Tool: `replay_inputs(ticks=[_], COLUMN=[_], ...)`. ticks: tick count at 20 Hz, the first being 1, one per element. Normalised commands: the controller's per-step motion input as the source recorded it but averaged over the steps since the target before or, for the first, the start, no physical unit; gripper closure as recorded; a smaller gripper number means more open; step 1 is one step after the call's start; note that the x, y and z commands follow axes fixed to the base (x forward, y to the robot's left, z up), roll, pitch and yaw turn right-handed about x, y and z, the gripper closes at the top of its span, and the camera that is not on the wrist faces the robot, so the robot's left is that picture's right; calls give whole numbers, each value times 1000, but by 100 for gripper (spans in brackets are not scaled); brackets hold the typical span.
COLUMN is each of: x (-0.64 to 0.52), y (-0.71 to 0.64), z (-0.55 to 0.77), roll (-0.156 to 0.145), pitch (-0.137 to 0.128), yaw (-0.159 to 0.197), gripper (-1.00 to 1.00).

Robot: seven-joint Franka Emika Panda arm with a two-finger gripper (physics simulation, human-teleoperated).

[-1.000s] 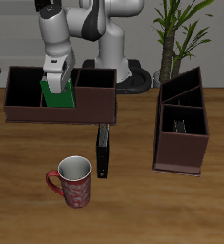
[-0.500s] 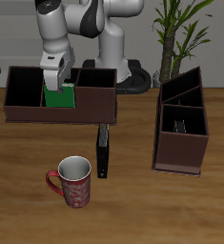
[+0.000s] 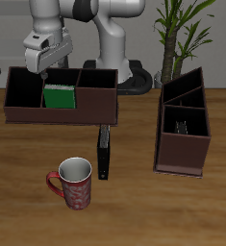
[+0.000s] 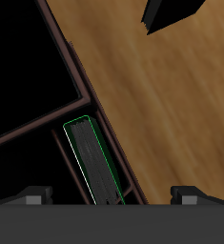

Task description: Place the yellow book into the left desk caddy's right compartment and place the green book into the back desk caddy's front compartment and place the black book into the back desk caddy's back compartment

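Spanning the worktop (image 3: pixel 28 183) rear: back desk caddy (image 3: pixel 62 113), green book (image 3: pixel 60 96) standing in its front compartment (image 3: pixel 59 104). Hovering above, fingers (image 3: pixel 45 70) parted wide, gripping nothing. Standing nearer the front edge, black book (image 3: pixel 104 152), long axis pointing front-to-back, well apart from the fingers.

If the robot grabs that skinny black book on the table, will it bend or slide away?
The black book looks flat and straight-edged, so it probably stays stiff. It stands on its narrow edge on the smooth wooden table, so a sideways push could tip it. Being so thin, it may be hard to grip.
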Motion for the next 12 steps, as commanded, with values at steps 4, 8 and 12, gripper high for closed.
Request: replay_inputs(ticks=[4, 8, 12], x=[94, 335, 347], y=[-211, -309, -146], z=[379, 341, 182], roll=[-71, -132, -70], pitch=[4, -21, 30], yaw=[-440, -430, -347], gripper=[-100, -100, -100])
